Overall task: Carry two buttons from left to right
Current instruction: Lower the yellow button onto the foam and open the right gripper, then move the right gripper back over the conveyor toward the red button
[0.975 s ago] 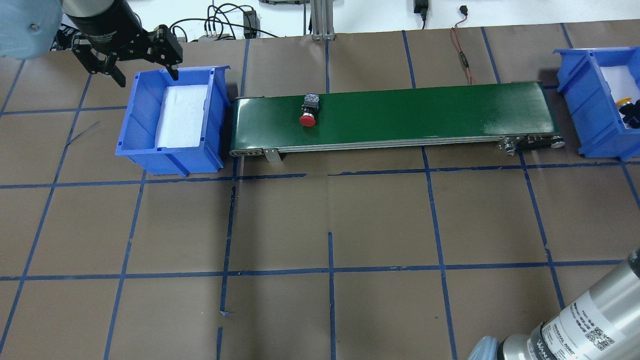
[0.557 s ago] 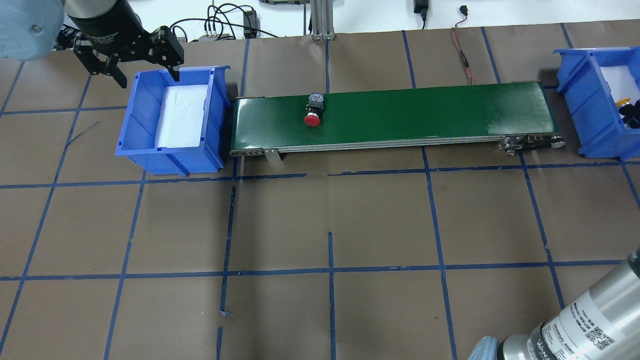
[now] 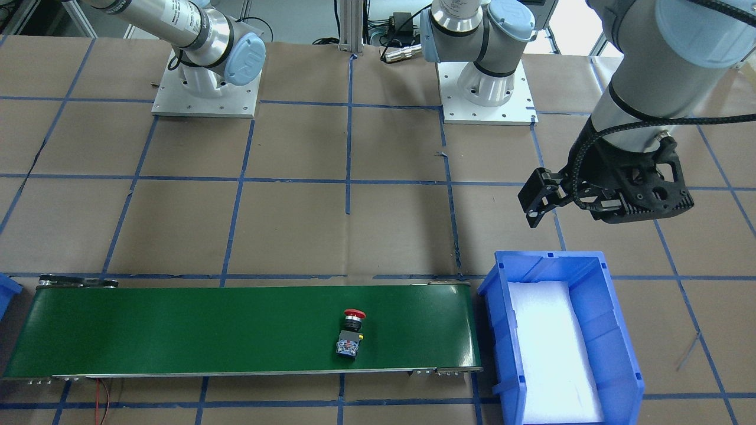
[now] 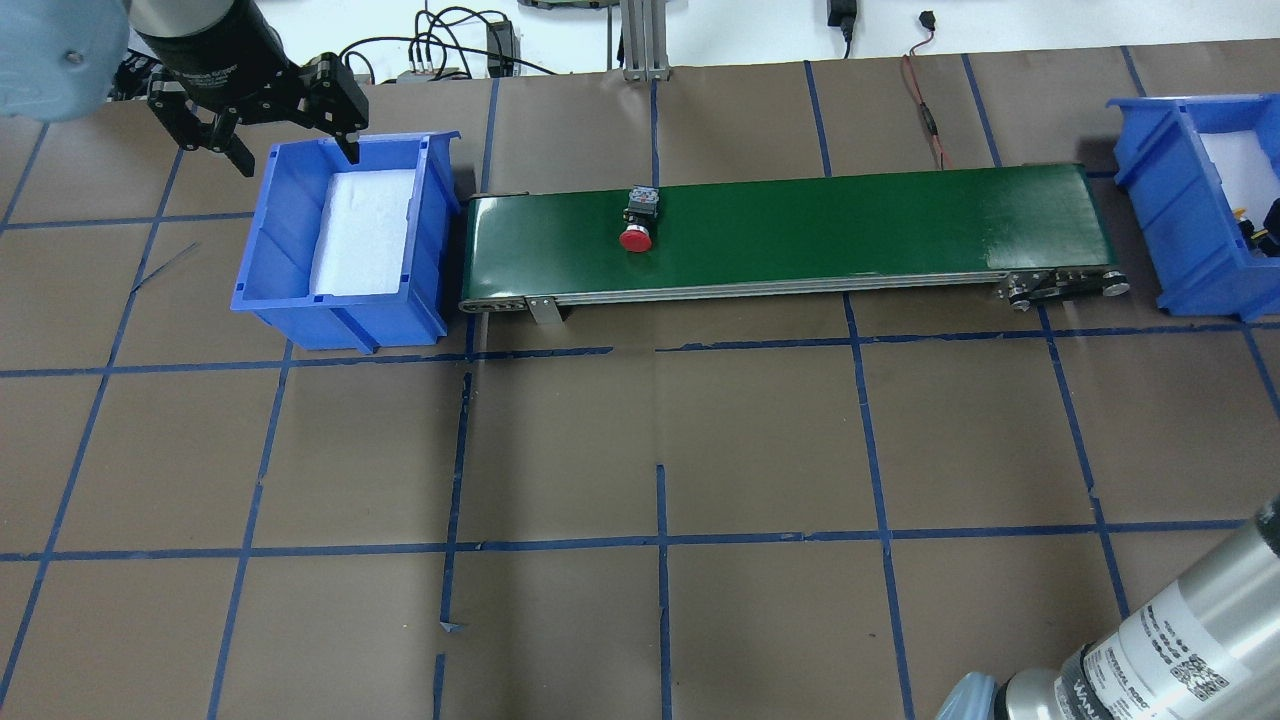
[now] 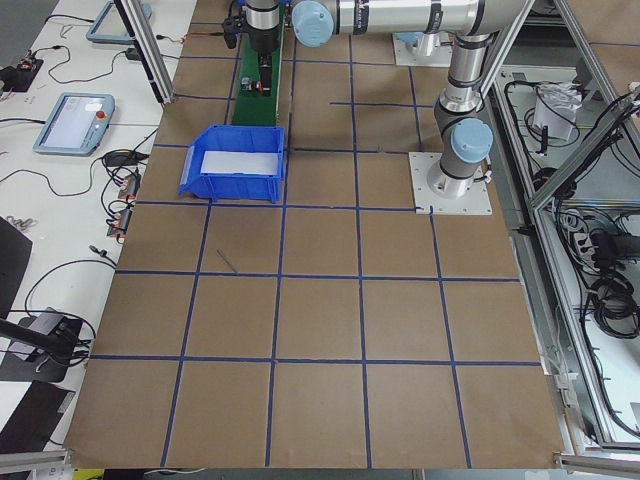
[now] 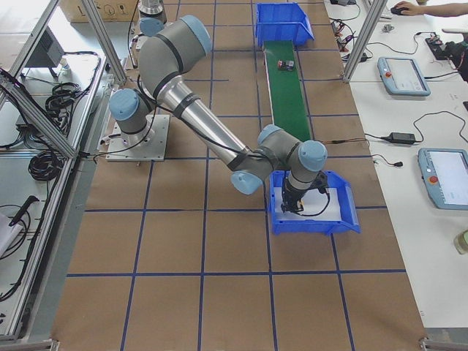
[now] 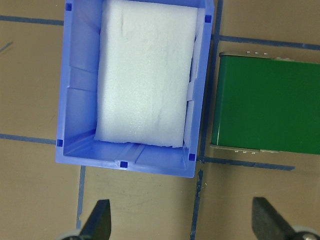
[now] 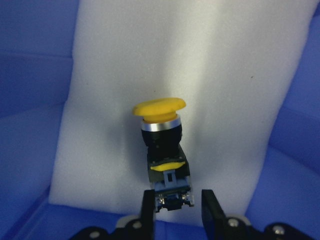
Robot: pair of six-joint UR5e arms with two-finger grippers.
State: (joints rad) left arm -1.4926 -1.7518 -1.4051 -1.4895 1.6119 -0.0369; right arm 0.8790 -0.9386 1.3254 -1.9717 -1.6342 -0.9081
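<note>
The red button (image 4: 637, 228) lies on its side on the green conveyor belt (image 4: 850, 220), in the belt's left third; the front-facing view shows this red button (image 3: 351, 333) too. The yellow button (image 8: 165, 145) is over the white foam of the right blue bin (image 4: 1160, 180). My right gripper (image 8: 177, 200) is part open around its grey block, down inside that bin (image 6: 344, 219). My left gripper (image 4: 295, 150) hangs open and holds nothing, above the far edge of the left blue bin (image 4: 290, 230). Only white foam shows in that bin (image 7: 80, 90).
The belt spans the gap between the two bins along the far side of the table. Cables and an aluminium post (image 4: 640, 40) sit behind it. Both arm bases (image 3: 487, 88) stand on the brown paper with blue tape lines.
The red button has travelled a short way to the right along the belt. The yellow button has sunk slightly in the right bin. The left gripper has hardly moved.
</note>
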